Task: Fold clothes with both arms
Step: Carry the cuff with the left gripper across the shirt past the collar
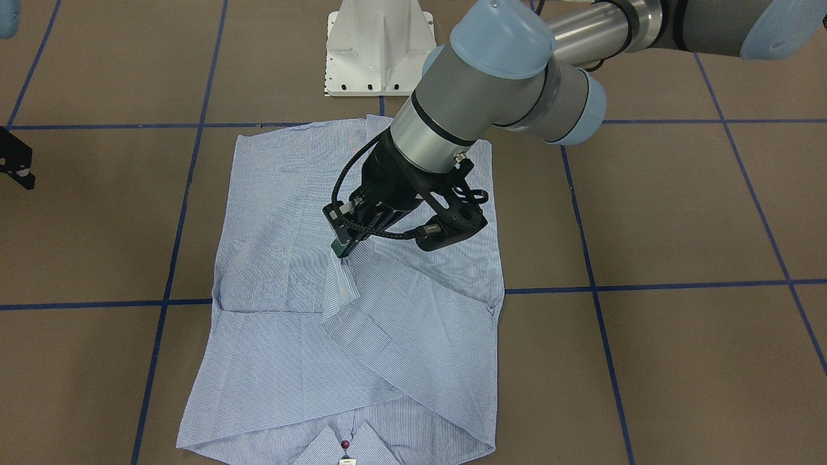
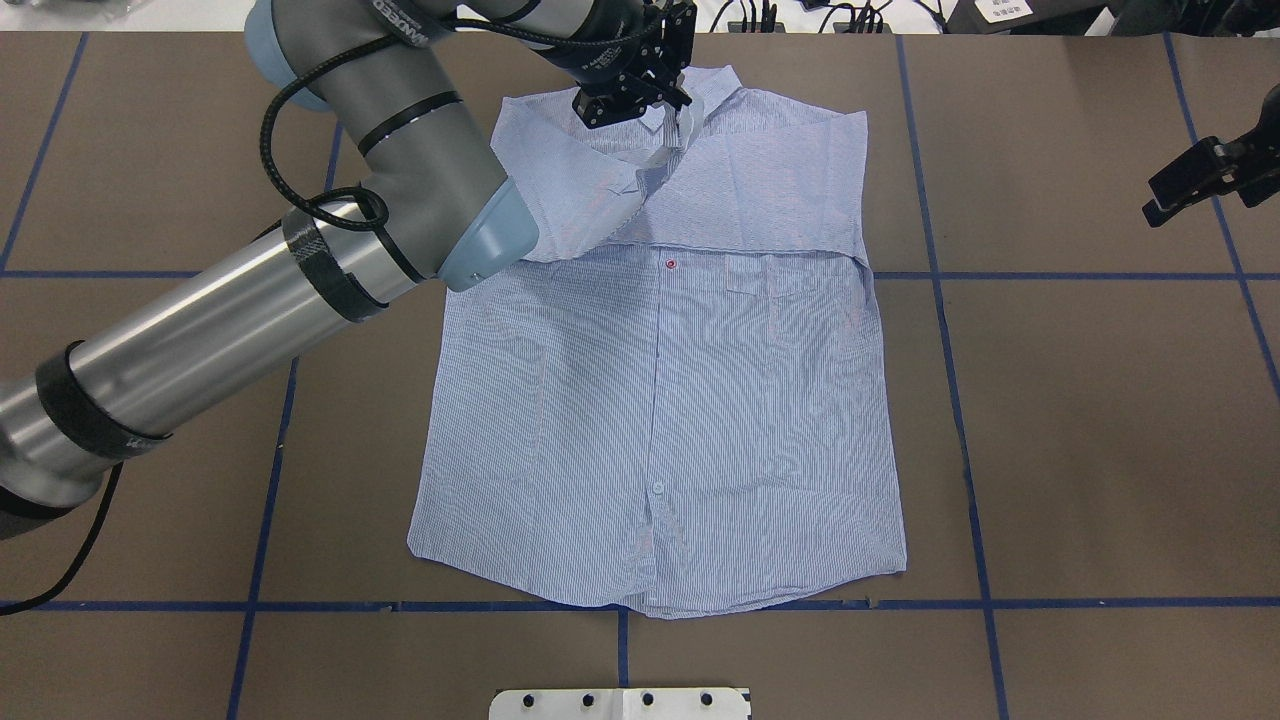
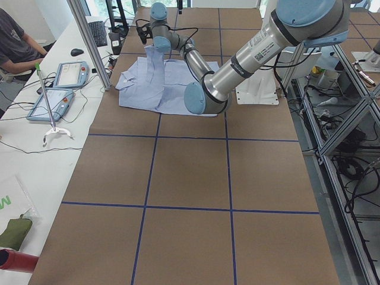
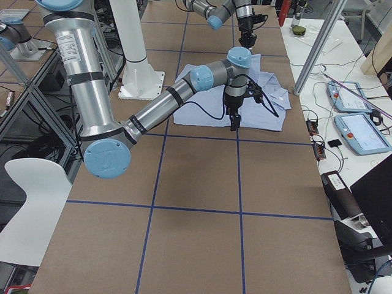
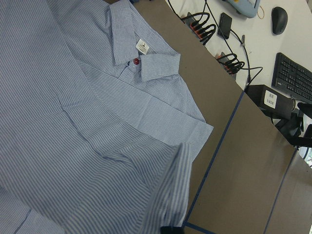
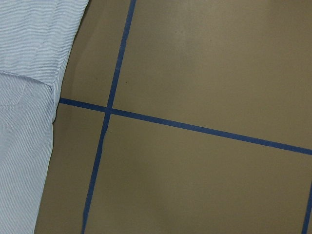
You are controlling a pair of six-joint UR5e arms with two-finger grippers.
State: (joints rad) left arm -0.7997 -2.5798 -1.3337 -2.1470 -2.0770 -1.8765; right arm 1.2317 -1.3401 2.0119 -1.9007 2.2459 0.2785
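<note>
Pinched shut, the fingers (image 1: 340, 247) of the left gripper (image 1: 342, 249) have the cuff end of one sleeve (image 1: 413, 297) between them. They hold it up off the cloth, above the half of the shirt (image 2: 660, 420) that lies farther from the white pedestal base (image 1: 378, 51). From where I stand, the sleeve rises in a soft slanted fold from its shoulder to the black fingertips.

I count one shirt, two arms and two grippers. The shirt is spread front-up on the table (image 2: 1080, 420), straight out from the base, with its hem on the near side and its collar (image 5: 158, 66) on the far side. It is thin cotton in fine blue-and-white stripes. A small white label (image 5: 142, 47) sits inside the collar and a dark red button (image 5: 136, 61) just below it. The second sleeve (image 2: 780, 180) lies flat, folded across the chest.

The left arm (image 2: 230, 310) is a silver tube with light blue joint caps and a black braided cable. It reaches out from the base over the shirt. The right arm (image 4: 153, 110) has the same build and stretches to the base's other side. The right gripper (image 2: 1165, 195) hangs there over bare table, well apart from the shirt. I cannot tell how far apart its fingers are. The tabletop is matt brown and crossed by blue tape lines (image 6: 195, 127) that mark out squares.
</note>
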